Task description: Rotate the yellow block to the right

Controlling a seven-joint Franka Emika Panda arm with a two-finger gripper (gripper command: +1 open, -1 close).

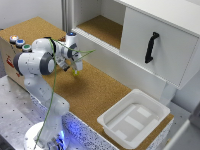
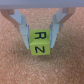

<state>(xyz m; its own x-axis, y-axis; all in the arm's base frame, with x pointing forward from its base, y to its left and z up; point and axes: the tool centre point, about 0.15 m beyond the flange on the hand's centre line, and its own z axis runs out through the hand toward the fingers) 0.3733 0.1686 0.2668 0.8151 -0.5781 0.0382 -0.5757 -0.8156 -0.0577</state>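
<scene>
The yellow block (image 2: pixel 39 43) is a small bright yellow-green cube with black letters "R" and "Z" on its faces. It is held above the cork tabletop (image 2: pixel 65 65) between my two fingers. My gripper (image 2: pixel 40 40) is closed on its two sides, one finger (image 2: pixel 23 31) on each flank. In the exterior view the gripper (image 1: pixel 76 70) points down at the cork surface in front of the cabinet, and only a yellow speck of the block (image 1: pixel 76 73) shows under the fingertips.
A white plastic bin (image 1: pixel 134 117) sits at the exterior view's lower right. A white cabinet with a black handle (image 1: pixel 151 47) and an open shelf (image 1: pixel 102 27) stands behind. A box with coloured buttons (image 1: pixel 19 42) is at the left.
</scene>
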